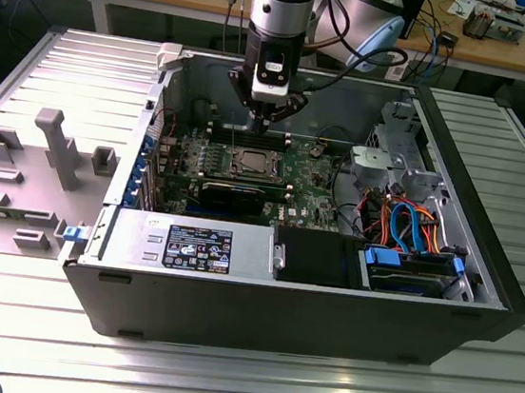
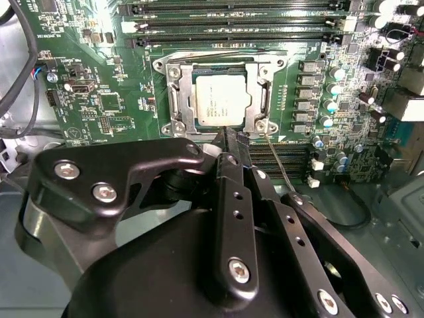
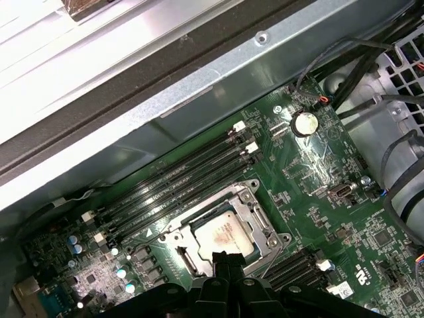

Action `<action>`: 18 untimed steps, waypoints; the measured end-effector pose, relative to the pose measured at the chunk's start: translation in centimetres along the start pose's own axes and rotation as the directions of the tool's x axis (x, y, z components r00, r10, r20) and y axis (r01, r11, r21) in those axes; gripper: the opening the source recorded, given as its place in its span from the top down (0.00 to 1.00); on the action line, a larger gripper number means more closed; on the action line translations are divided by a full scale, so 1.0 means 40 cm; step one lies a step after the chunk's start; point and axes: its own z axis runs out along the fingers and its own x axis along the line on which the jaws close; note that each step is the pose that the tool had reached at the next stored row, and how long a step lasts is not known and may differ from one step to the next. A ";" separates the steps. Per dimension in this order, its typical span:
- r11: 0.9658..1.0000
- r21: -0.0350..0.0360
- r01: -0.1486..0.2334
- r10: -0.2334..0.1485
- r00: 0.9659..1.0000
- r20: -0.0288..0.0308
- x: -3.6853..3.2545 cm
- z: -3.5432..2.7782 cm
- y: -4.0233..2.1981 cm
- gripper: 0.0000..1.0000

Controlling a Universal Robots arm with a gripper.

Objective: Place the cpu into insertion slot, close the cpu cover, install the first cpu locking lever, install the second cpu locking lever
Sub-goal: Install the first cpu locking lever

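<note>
A ribbed metal counter (image 1: 220,383) carries the open computer case (image 1: 277,313), with the green board (image 1: 316,189) lying on its floor. The claw (image 1: 267,113) hangs over the board's far middle, pinched closed with nothing in it, its tips just beside the insertion slot (image 2: 162,65). The cpu cover (image 2: 177,93) lies flat, and the cpu (image 2: 222,99) sits seated inside its cut-out. A lever step seems in hand: one thin lever (image 2: 278,162) appears unlatched beside the tips, and it likely calls for a push down and under its hook
</note>
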 end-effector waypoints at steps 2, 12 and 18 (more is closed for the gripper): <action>1.000 0.000 0.000 0.000 1.000 0.000 0.000 0.000 0.000 0.89; 0.992 0.000 0.123 -0.123 0.992 -0.003 0.000 0.000 0.000 0.89; 0.991 0.000 0.134 -0.134 0.991 -0.003 0.000 0.000 0.000 0.89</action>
